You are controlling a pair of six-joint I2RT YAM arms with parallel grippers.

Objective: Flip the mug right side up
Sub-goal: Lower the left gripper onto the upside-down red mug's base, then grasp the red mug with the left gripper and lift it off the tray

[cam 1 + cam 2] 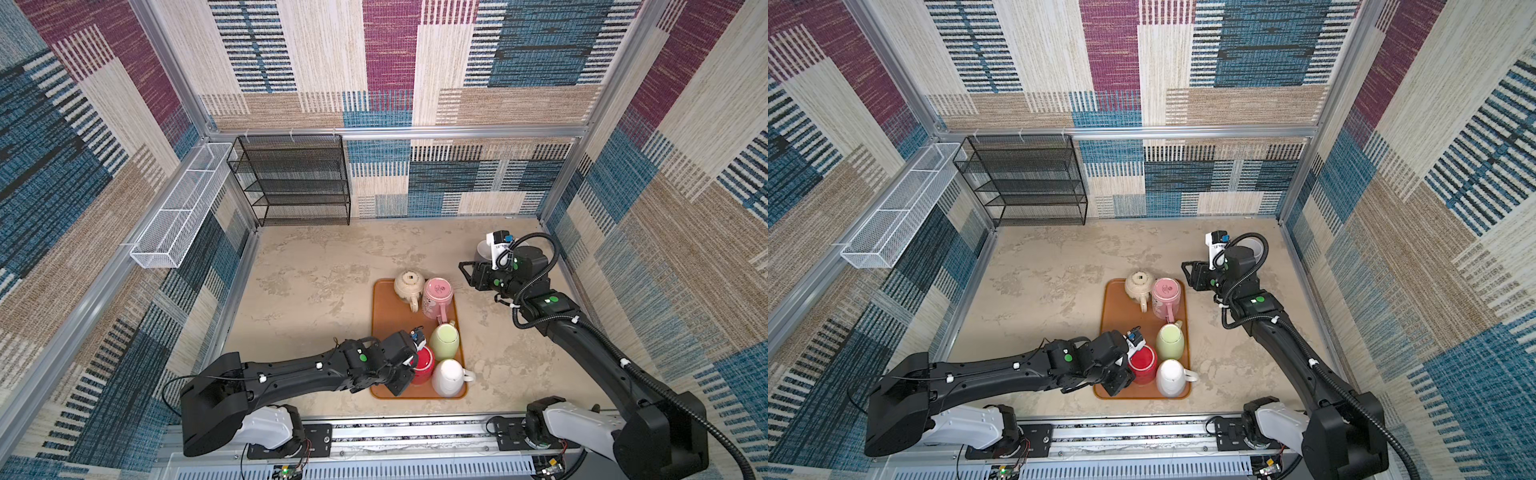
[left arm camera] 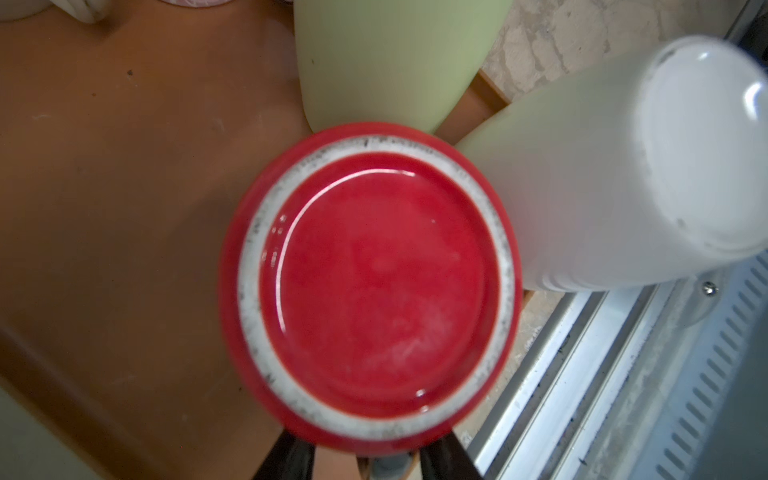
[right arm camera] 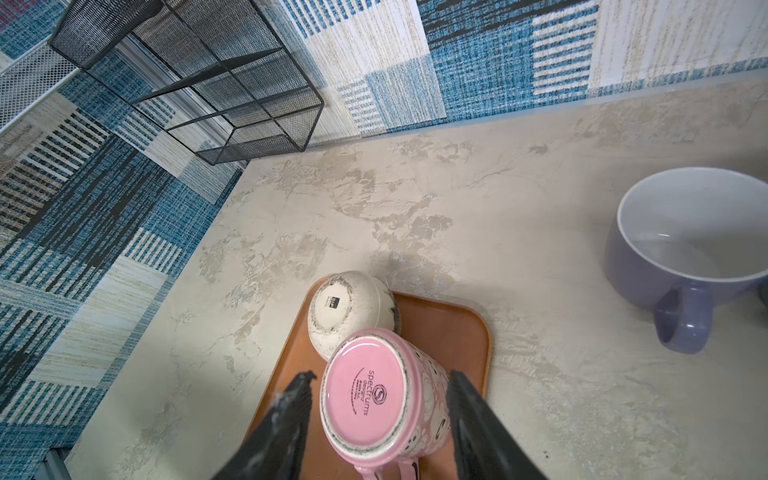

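**Counting six mugs and two arms at one tray**

Six mugs are in sight. Five stand upside down on one brown tray (image 1: 386, 307): a red mug (image 2: 374, 282), a green mug (image 1: 444, 340), a white mug (image 1: 448, 377), a pink mug (image 3: 365, 399) and a cream mug (image 3: 349, 311). One grey-blue mug (image 3: 685, 249) stands upright on the table (image 1: 311, 291), off to the side of the right gripper (image 3: 380, 376).

The left arm reaches low and nearly level, with its wrist bent over the tray's near end. The left gripper (image 2: 365, 461) has a finger on either side of the red mug's near edge. Whether they clamp it cannot be told. The green and white mugs sit close beside the red one.

The right arm stretches out beside the tray's far end. Its fingers are apart and empty, with the pink mug just ahead of them.
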